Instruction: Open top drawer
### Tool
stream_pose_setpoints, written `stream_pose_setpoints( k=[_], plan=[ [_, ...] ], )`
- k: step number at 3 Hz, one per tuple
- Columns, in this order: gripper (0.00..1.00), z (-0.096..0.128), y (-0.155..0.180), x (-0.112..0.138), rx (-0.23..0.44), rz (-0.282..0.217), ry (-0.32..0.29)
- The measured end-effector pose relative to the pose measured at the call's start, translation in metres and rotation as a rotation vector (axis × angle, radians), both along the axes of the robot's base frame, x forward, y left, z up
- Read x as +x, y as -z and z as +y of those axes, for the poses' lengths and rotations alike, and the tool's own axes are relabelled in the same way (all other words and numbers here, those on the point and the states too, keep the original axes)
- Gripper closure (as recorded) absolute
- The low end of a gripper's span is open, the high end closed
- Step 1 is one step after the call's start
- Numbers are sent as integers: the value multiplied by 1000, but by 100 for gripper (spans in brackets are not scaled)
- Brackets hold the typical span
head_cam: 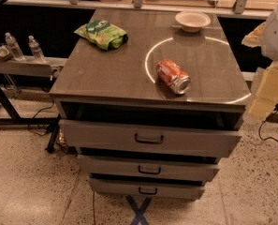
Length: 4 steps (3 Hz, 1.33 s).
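Note:
The top drawer (106, 136) is the widest of three grey drawers in a cabinet at the centre of the camera view. Its front has a small dark loop handle (149, 138) in the middle. The front stands a little forward of the cabinet top, with a dark gap above it. My gripper (268, 90) shows as cream-coloured parts at the right edge, beside the cabinet's right side. It is apart from the drawer and touches nothing.
On the cabinet top (120, 69) lie a green chip bag (102, 33), a red soda can (173, 76) on its side and a white bowl (192, 20). Two narrower drawers (148, 168) sit below. Water bottles (13, 46) stand on a shelf at left. A blue tape cross (139, 210) marks the floor.

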<state>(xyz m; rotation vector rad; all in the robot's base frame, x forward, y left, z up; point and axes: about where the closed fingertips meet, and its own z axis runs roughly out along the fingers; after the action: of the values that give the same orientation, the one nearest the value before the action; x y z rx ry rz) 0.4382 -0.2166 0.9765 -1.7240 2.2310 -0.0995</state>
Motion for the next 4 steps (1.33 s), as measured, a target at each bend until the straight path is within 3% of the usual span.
stream_pose_setpoints(
  k=[1, 2, 4],
  plan=[
    [0, 0, 0, 0, 0, 0, 0],
    [0, -11, 25, -9, 29, 24, -14],
    [0, -36, 111, -44, 112, 95, -80]
  ],
)
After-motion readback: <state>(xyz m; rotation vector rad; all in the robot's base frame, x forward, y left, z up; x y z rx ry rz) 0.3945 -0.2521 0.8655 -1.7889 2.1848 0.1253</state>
